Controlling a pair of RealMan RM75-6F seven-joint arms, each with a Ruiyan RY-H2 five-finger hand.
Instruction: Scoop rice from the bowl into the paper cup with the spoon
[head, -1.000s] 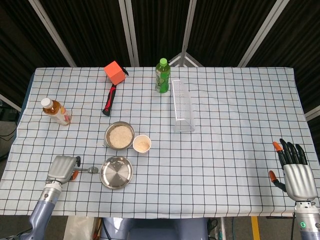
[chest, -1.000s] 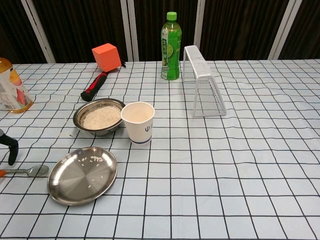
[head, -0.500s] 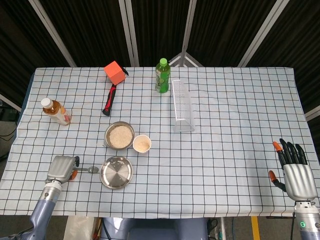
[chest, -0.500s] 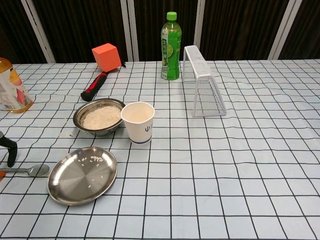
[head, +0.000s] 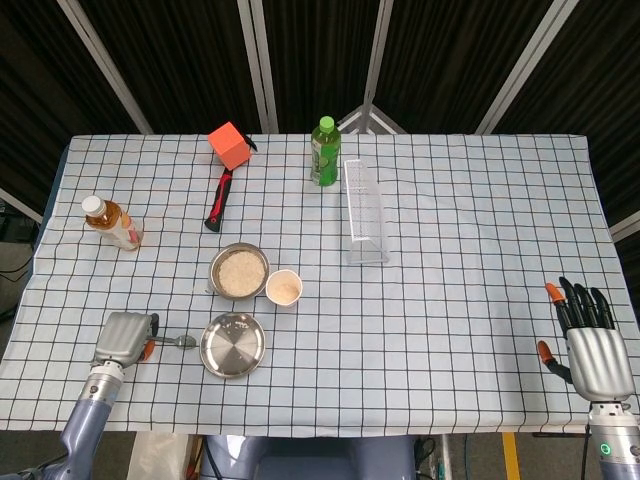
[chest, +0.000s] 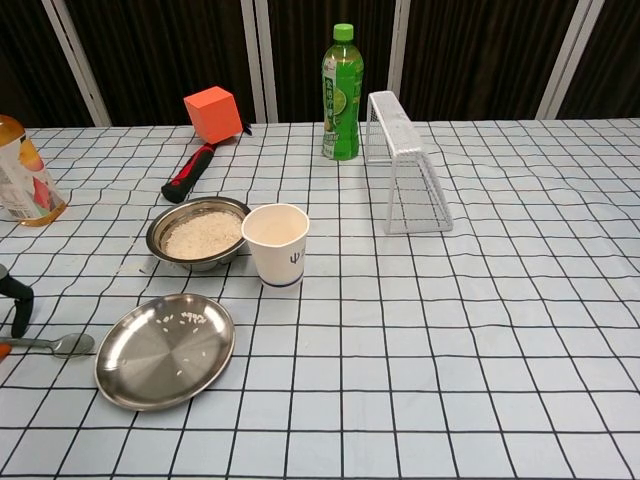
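Taking the steel plate (head: 232, 345) as the landmark and going from left to right: just left of it lies the spoon (head: 176, 341) on the cloth, its head toward the plate, its handle under the left hand (head: 124, 338). The fingers of this hand are hidden below it in the head view, and the chest view shows only a dark finger and an orange thumb tip at the handle, so I cannot tell if the hand really holds the spoon or only rests on it.

Behind the plate stands the bowl (head: 239, 270) with rice, and touching it on the right side is the paper cup (head: 284, 288) (it seems to have some rice inside already). Some grains lie on the plate.

Far right of the plate, at the table edge, the right hand (head: 592, 345) is idle, with fingers spread and nothing in it.

I judge the risk is in the lift: if the grasp on the thin handle is not firm, the spoon can slip or turn. Also the cup is light and stands against the bowl, so a careless move may tip it and spill rice.
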